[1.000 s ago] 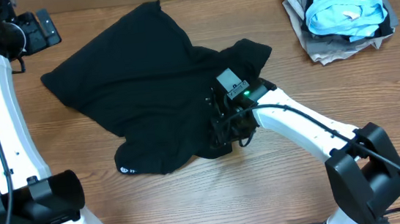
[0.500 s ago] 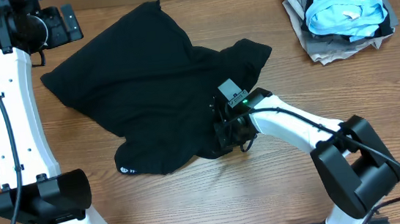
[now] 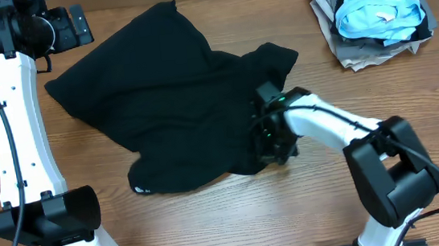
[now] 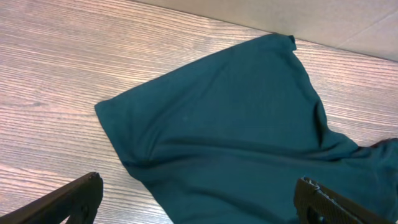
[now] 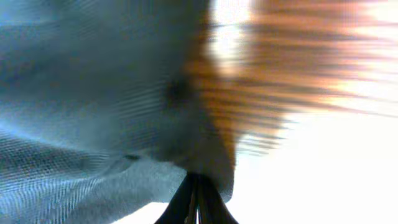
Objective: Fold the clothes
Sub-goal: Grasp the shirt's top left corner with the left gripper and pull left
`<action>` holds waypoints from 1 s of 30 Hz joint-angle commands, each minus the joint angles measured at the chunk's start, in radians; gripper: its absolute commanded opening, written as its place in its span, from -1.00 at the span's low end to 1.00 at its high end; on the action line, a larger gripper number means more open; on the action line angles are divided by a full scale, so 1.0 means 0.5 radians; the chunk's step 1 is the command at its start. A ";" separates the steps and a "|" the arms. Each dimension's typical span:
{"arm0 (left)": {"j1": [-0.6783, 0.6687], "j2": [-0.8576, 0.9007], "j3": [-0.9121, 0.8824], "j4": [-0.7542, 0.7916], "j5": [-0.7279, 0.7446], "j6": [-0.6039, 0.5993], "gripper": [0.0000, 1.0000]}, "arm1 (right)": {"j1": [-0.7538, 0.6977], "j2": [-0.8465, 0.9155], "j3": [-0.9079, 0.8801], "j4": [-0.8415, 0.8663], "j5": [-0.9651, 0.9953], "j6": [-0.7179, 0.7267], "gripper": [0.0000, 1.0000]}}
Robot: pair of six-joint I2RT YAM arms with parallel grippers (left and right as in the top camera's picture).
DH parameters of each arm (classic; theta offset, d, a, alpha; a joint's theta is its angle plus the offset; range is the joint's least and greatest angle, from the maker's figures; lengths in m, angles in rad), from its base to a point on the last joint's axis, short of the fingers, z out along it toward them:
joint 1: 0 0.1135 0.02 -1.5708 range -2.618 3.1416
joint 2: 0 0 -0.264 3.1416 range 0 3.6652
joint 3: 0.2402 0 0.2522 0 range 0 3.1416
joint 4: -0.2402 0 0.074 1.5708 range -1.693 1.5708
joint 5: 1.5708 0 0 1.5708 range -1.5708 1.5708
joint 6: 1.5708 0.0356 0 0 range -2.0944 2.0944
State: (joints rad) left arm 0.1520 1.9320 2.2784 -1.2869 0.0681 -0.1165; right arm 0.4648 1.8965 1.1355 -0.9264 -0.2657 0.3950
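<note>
Spread rumpled across the middle of the wooden table [image 3: 213,228]: a black T-shirt [image 3: 160,96]. Reaching in from the T-shirt's lower right, elbow bent and wrist turned down, the right gripper [image 3: 274,146], low at the hem there, fingers pressed together on a pinch of the cloth's edge. In the right wrist view, thin weave gathered into the closed tips. Just past the T-shirt's upper left corner, the left gripper [image 3: 77,27], fingers spread wide, holding nothing, clear of the cloth. Near the T-shirt's lower left hem, a small white mark [image 3: 138,187], too small to read. Well off to the T-shirt's upper right, a grey-tan garment [image 3: 362,53] in a heap under a light blue garment [image 3: 371,15] with white letters upside down, only partly legible.
</note>
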 commanded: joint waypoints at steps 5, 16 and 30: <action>-0.006 0.021 -0.013 -0.021 0.016 0.070 0.99 | -0.576 0.087 -0.027 0.067 0.231 -0.180 -0.87; -0.006 0.021 -0.399 0.027 0.023 0.061 1.00 | -1.156 0.087 0.005 0.786 0.090 -0.282 -0.78; -0.004 0.020 -1.022 0.292 -0.047 0.130 1.00 | -1.190 0.026 0.543 0.359 0.150 -0.336 -0.54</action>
State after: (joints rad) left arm 0.1520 1.9362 1.7721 -1.1515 0.0673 -0.0933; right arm -0.1310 1.9385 1.3239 -0.7120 -0.1780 0.2432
